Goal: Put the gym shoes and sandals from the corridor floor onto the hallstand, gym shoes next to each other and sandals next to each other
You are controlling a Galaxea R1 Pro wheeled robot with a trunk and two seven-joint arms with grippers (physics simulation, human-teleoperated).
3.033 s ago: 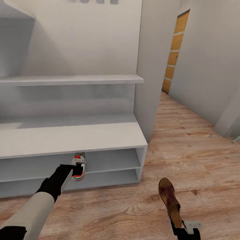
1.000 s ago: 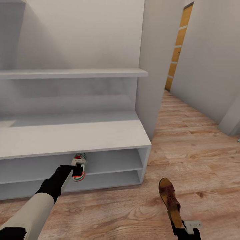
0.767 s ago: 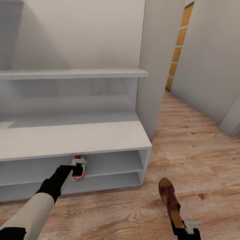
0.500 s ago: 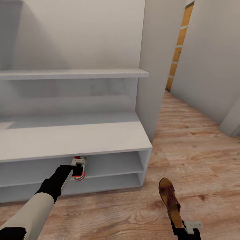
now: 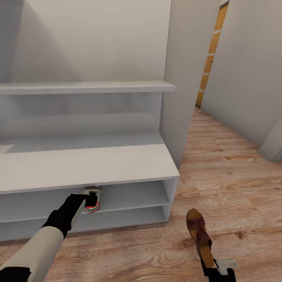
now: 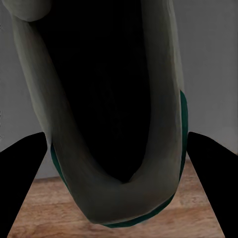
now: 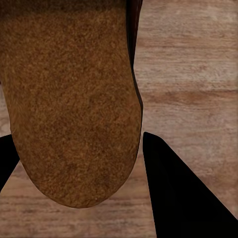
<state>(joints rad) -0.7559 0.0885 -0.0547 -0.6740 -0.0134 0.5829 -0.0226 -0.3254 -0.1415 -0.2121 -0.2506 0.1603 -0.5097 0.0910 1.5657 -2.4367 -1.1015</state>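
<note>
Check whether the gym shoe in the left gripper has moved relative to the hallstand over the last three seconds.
Yes. The gym shoe has gone further in under the hallstand's bench top, whose front edge now hides more of it. The left gripper holds it.

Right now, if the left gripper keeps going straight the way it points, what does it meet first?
The left gripper holds a gym shoe and points into the hallstand, at the open shelf row under the bench top. Going on, the shoe would probably enter that opening and reach the back panel first; clearance under the bench edge is unclear.
</note>
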